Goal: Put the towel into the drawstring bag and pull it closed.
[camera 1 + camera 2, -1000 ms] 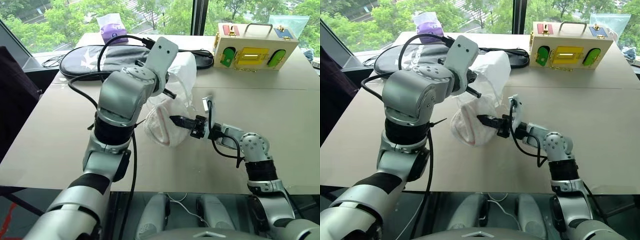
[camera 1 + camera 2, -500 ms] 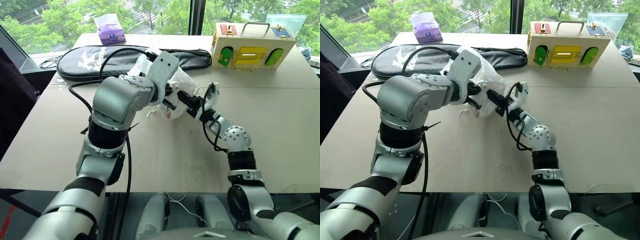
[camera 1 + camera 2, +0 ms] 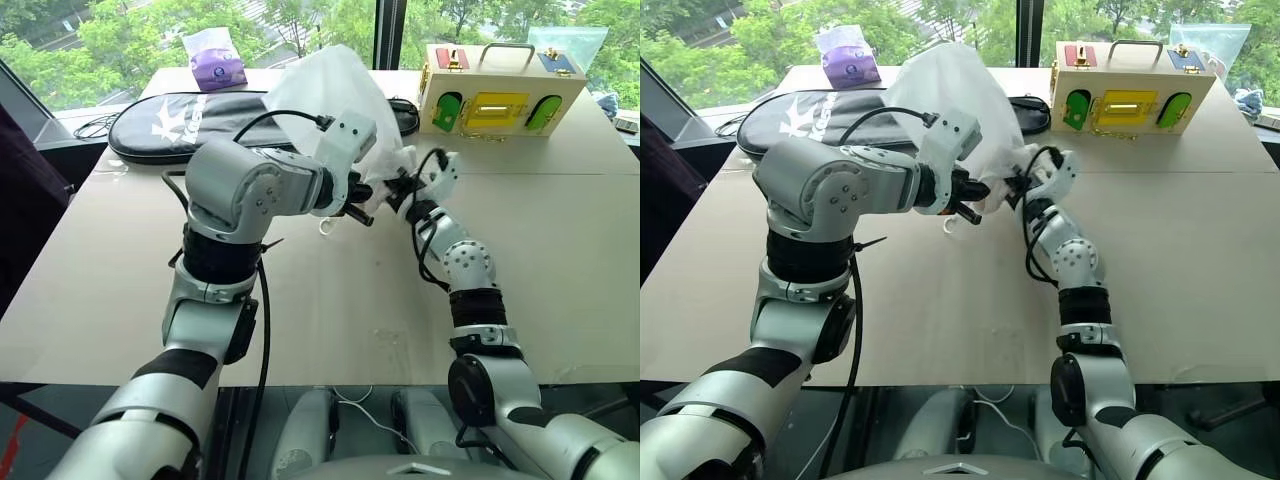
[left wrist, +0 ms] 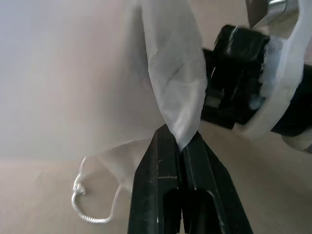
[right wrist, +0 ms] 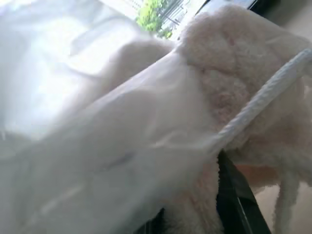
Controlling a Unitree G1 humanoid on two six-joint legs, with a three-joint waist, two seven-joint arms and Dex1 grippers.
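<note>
From the head views the drawstring bag billows above the table between both arms, not yet cinched; the left wrist view shows the left gripper clamped on its thin fabric; the right wrist view shows the fluffy towel partly sleeved, the right gripper pinching it.

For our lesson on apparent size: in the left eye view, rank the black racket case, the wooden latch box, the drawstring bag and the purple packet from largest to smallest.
1. black racket case, longest
2. drawstring bag, though raised nearer the camera, so unsure against the box
3. wooden latch box
4. purple packet, clearly smallest
</note>
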